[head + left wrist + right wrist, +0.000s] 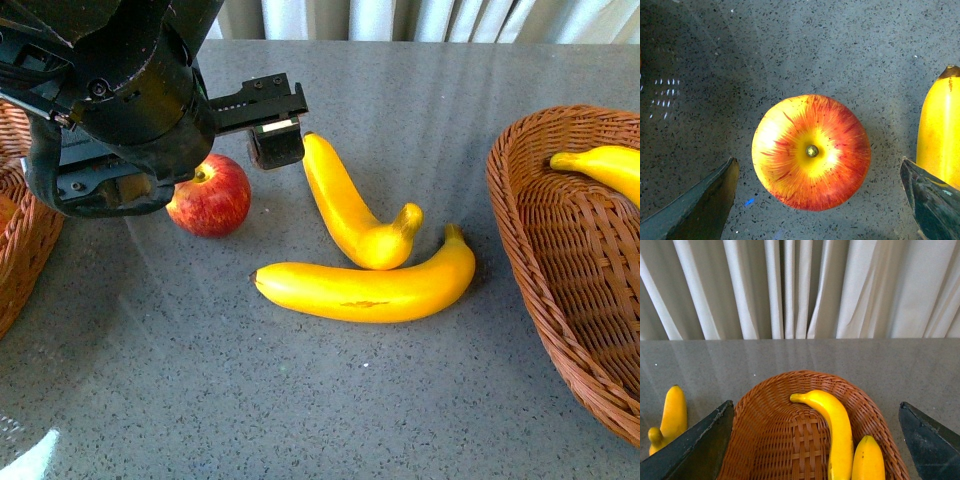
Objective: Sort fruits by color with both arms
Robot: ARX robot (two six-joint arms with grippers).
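A red apple (pixel 210 197) streaked with yellow sits stem-up on the grey table. My left gripper (pixel 817 162) hangs open right above it, a finger (pixel 705 205) on either side and neither touching the apple (pixel 811 151). In the front view one of its fingers (pixel 275 143) shows beside the apple. Two yellow bananas lie on the table, one (pixel 350 205) angled and one (pixel 370 288) lying across in front of it. My right gripper (pixel 815 403) is open over the right basket (pixel 765 440), with nothing held. Two bananas (pixel 832 430) (pixel 868 460) lie in that basket.
The brown wicker basket (pixel 560 250) stands at the right with a banana (pixel 605 165) showing in it. Another wicker basket (pixel 20 240) is at the left edge, mostly cut off from view. Pale curtains (pixel 800 285) hang behind the table's far edge.
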